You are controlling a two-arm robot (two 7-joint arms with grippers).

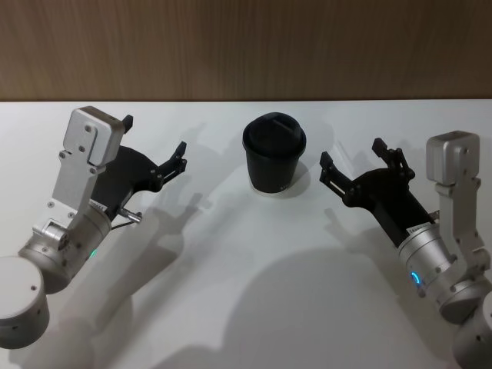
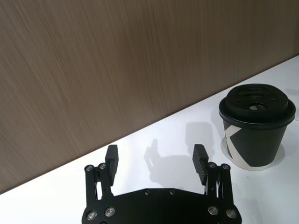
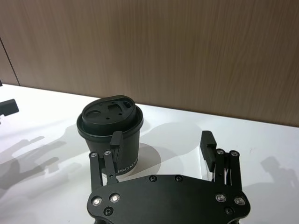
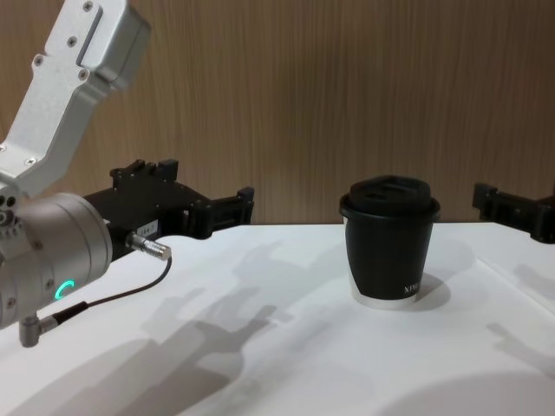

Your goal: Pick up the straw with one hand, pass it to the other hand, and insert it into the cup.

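Black cup (image 1: 274, 157) upright on surface (image 1: 231, 277), left pincer (image 1: 154, 137) and right pincer (image 1: 351, 154) flanking it, both wide open, empty

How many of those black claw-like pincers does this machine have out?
2. The left gripper is open, left of the black lidded paper cup; the right gripper is open, on the cup's right. None seems hidden.

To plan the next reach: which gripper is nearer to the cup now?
Right. The right gripper hangs open close to the cup, on its right side, not touching. The left gripper, also open, is farther off on the cup's left side.
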